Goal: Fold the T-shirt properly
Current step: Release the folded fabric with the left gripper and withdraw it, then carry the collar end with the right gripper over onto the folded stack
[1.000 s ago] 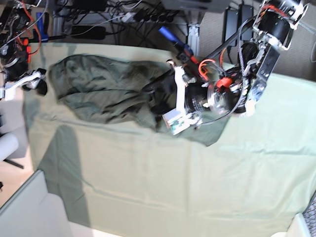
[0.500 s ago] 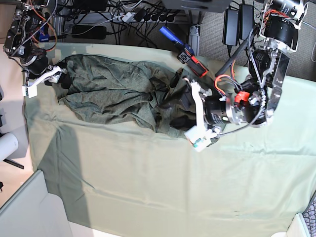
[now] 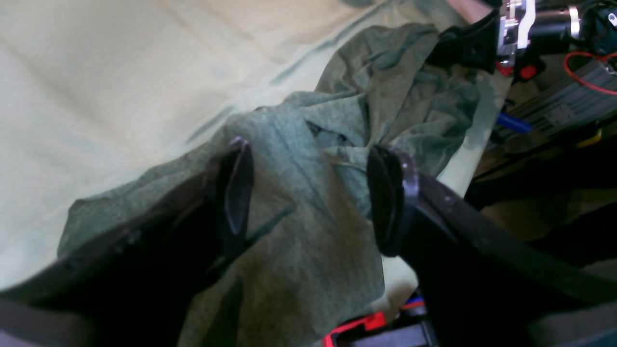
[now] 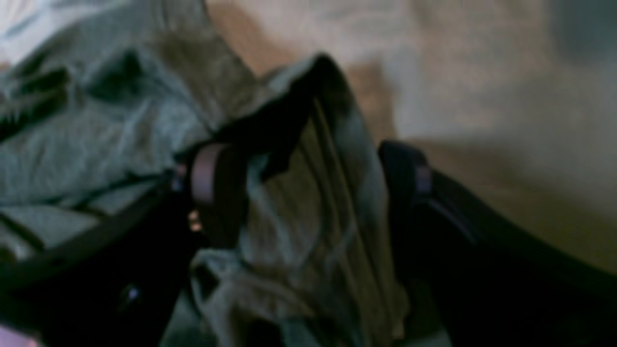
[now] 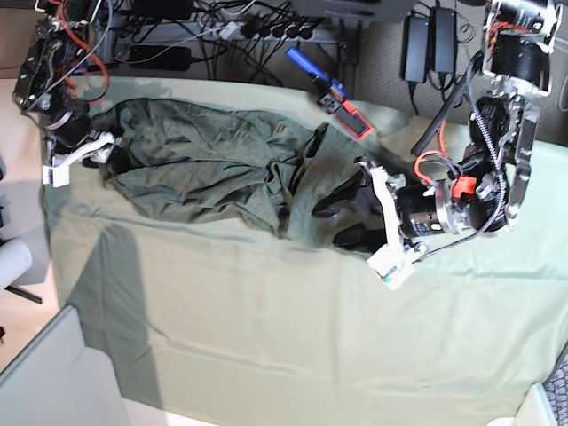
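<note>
The T-shirt [image 5: 213, 173] lies bunched lengthwise across the counter's [image 5: 293, 328] far side. Left gripper [image 3: 308, 193] and right gripper [image 5: 98, 155]: jaws open, straddling opposite ends. Risk: closing here may pinch several bunched layers, dragging folds unevenly.

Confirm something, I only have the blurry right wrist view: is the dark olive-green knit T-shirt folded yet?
Observer: No. In the base view the dark olive-green knit T-shirt lies crumpled in a long bunch on the pale mint-green table cloth.
Operator: Where's the left gripper?
Observer: At the shirt's opposite end; the left gripper is open, with fabric between its fingers.
Operator: Right gripper clamped?
Observer: No, the right gripper is open too, at the shirt's other end.
</note>
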Action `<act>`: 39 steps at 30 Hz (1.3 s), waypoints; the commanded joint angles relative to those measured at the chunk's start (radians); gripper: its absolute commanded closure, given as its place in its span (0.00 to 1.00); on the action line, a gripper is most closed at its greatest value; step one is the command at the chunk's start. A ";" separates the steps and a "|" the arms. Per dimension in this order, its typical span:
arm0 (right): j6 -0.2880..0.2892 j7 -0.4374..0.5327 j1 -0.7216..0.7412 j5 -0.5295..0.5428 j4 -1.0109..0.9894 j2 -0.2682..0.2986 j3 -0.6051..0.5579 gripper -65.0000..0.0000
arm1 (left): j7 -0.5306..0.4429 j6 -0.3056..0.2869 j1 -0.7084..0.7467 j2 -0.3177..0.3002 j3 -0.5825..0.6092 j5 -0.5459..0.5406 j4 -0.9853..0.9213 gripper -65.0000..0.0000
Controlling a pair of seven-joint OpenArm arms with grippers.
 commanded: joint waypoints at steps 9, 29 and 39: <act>0.007 -0.030 0.015 0.007 -0.001 0.025 -0.011 0.76 | 0.003 -0.015 -0.016 -0.024 -0.014 -0.004 0.016 0.39; 0.011 -0.076 0.015 0.201 0.151 -0.021 -0.001 1.00 | -0.021 -0.019 0.083 -0.196 -0.150 0.038 0.016 0.39; 0.011 -0.116 0.018 0.186 0.494 -0.353 -0.031 1.00 | -0.056 -0.018 0.150 -0.320 -0.150 0.073 0.013 0.39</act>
